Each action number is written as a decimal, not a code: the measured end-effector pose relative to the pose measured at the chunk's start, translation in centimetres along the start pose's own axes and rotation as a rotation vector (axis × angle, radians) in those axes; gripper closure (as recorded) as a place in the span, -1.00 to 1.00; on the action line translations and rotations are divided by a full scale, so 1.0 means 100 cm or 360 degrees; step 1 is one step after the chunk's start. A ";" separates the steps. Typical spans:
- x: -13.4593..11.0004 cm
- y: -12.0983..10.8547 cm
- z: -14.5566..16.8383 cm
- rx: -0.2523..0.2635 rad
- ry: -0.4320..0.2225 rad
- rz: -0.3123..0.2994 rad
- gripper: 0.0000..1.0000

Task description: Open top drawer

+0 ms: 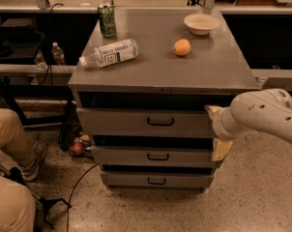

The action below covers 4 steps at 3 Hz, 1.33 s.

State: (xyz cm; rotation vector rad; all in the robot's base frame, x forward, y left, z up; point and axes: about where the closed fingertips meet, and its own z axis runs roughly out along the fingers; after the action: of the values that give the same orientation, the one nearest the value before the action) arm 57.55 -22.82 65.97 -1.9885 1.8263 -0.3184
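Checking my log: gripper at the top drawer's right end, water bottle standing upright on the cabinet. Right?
No. In the camera view the water bottle lies on its side on the cabinet; the gripper is at the top drawer's right end.

Lighting is dim and warm-toned. Light falls from above onto the worktop point(160, 74), which carries a soft sheen toward its far edge. A black band of shadow lies just under the worktop, above the top drawer point(146, 122). The bottle point(109, 53) and orange point(182, 47) on the worktop cast short, soft shadows. The tool point(217, 129), below the worktop's front right corner with its pale tips apart, is evenly lit. Focus is slightly soft throughout. The worktop's edges read straight.
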 end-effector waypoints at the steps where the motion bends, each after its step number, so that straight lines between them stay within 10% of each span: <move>1: -0.006 -0.016 0.012 0.0098 0.0008 -0.0028 -1.00; 2: -0.017 -0.027 0.031 0.0120 -0.0011 -0.0068 -0.97; 4: -0.013 -0.013 0.031 0.0042 -0.0095 -0.0029 -0.06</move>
State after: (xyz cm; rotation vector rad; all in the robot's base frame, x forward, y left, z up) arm 59.90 -21.02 63.97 -1.9766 1.7594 -0.2841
